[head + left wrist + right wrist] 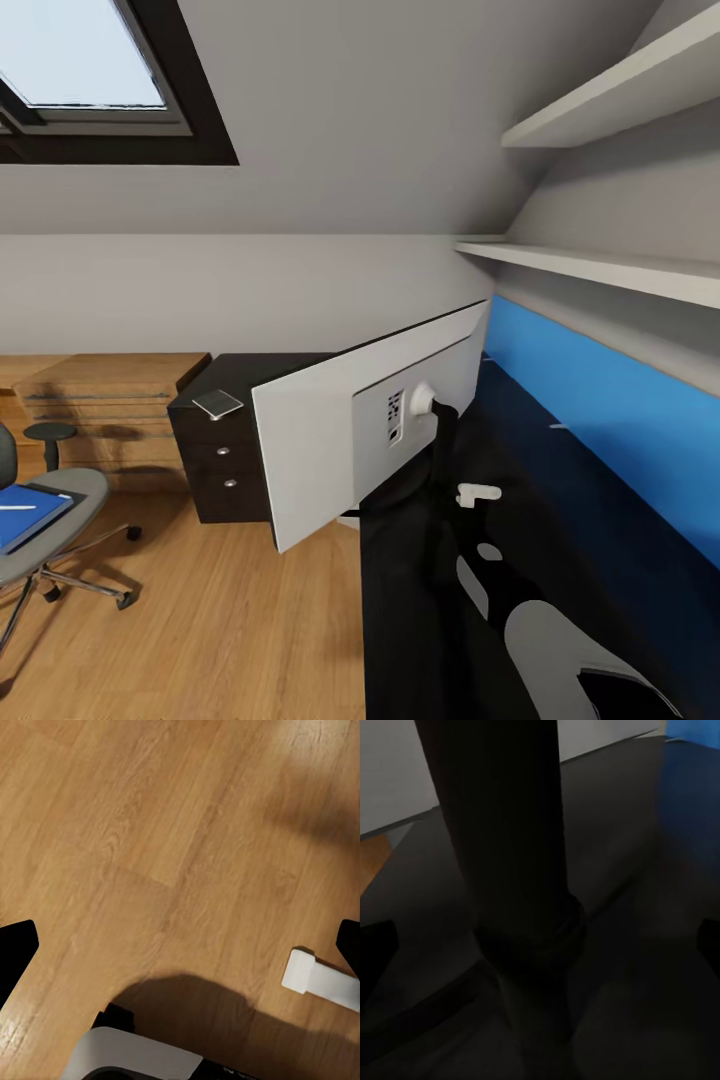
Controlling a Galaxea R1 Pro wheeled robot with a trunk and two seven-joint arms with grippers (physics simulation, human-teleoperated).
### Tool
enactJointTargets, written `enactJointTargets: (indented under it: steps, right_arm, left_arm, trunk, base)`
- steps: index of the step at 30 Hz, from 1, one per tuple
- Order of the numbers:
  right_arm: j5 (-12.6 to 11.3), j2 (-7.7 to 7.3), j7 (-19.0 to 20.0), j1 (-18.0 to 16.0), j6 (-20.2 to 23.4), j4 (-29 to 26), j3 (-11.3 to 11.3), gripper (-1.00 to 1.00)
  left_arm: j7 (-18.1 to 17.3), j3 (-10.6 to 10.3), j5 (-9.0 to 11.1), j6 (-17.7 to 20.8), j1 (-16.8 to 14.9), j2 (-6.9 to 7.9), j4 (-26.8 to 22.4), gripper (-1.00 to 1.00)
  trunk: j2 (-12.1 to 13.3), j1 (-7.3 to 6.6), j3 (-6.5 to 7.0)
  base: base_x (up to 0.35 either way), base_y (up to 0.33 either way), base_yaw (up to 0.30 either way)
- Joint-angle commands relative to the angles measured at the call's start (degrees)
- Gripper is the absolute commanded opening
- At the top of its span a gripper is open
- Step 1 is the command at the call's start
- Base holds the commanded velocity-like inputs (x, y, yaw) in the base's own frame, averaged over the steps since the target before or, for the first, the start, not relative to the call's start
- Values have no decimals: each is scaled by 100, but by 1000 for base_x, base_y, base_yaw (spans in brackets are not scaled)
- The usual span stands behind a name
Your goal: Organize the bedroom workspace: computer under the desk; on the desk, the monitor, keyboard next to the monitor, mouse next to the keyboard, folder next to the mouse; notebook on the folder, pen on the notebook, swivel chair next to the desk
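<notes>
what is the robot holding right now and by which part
The left gripper holds nothing; open floor lies between its fingers. The right gripper is right at the monitor stand's black post, but whether its fingers clamp it cannot be told.

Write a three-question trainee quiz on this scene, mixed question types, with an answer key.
1. True or false: the monitor shows its pale back to the head camera.
2. What lies on the swivel chair seat? A) a keyboard B) the blue folder with the pen on it C) a mouse
3. Fill in: the left wrist camera looks down at a wooden ____.

Key: 1 true; 2 B; 3 floor.
</notes>
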Motion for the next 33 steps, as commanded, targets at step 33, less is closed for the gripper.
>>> enactJointTargets:
  steps: [33]
  right_arm:
    - [486,-4,8,11,-229,27,-18,100]
  left_arm:
    - [-8,14,42,1,0,-5,15,100]
  trunk:
    - [-3,0,-8]
  base:
    - [9,0,3]
